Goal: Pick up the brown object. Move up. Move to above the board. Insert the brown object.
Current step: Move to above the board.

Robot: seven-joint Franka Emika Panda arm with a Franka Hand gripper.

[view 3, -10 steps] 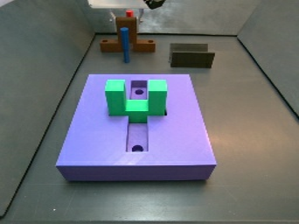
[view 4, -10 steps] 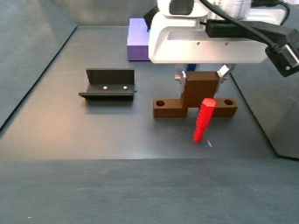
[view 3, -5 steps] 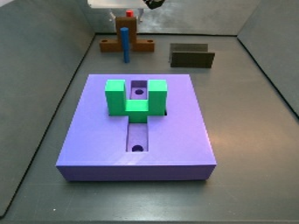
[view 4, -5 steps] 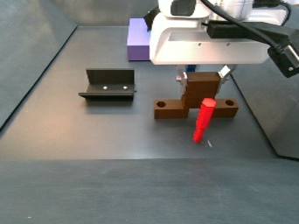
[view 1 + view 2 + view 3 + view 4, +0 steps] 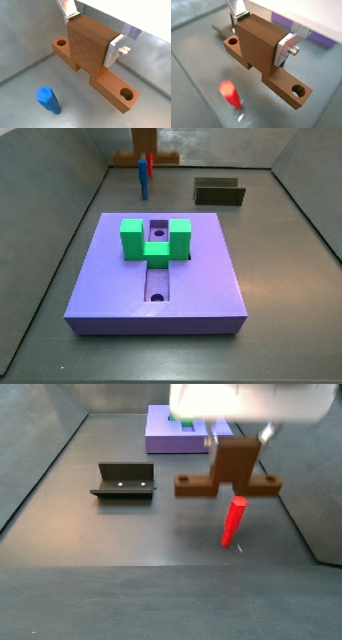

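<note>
The brown object (image 5: 230, 471) is a tall block on a flat bar with a hole at each end. My gripper (image 5: 239, 434) is shut on the block's upper part and holds it above the floor. Both wrist views show the block clamped between the silver fingers (image 5: 116, 49), with the gripper (image 5: 92, 31) centred over it; it shows the same in the other wrist view (image 5: 261, 31). In a side view the brown object (image 5: 142, 140) hangs at the far end, beyond the purple board (image 5: 201, 278). The board carries a green U-shaped piece (image 5: 156, 238) and a slot with holes.
Two pegs, one red and one blue, stand on the floor under the brown object (image 5: 234, 519), also seen in a side view (image 5: 144, 173) and a wrist view (image 5: 48, 100). The fixture (image 5: 124, 481) stands apart to the side (image 5: 219, 192). Grey walls surround the floor.
My gripper has risen with the brown object, lifting it off the floor. The pegs stay standing where they were. The board has not moved.
</note>
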